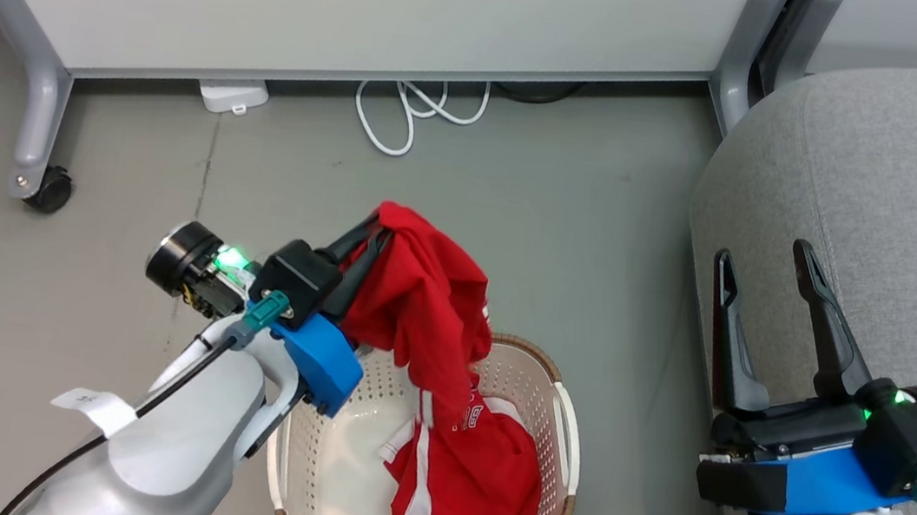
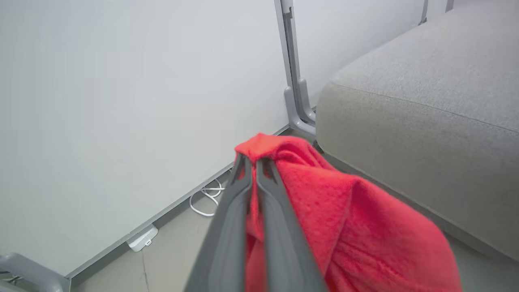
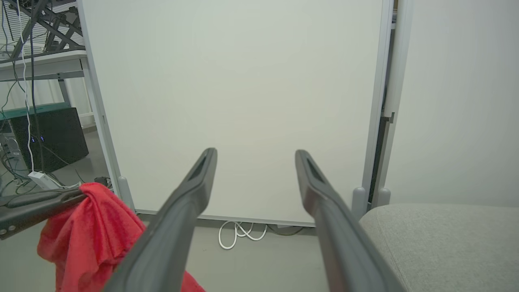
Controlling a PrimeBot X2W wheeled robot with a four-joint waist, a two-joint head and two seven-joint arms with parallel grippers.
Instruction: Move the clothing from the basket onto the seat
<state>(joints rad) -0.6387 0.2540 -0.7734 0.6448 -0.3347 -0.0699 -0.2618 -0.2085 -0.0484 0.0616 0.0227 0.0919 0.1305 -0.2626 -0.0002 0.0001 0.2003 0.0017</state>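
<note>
Left arm: angled up and rightward over the basket point(image 1: 569, 429); left claw point(image 1: 374, 230) clenched on the plain red garment point(image 1: 419, 296).
Plain red garment: hung lengthwise, lower end over basket.
Striped garment point(image 1: 467, 469): lay inside basket.
Right claw point(image 1: 763, 256): released, empty, beside seat point(image 1: 913, 191).

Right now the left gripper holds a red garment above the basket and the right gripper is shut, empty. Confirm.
Wrong: the right gripper is open, fingers spread wide in the right wrist view. It is empty, and the left gripper does hold the red garment above the basket.
</note>
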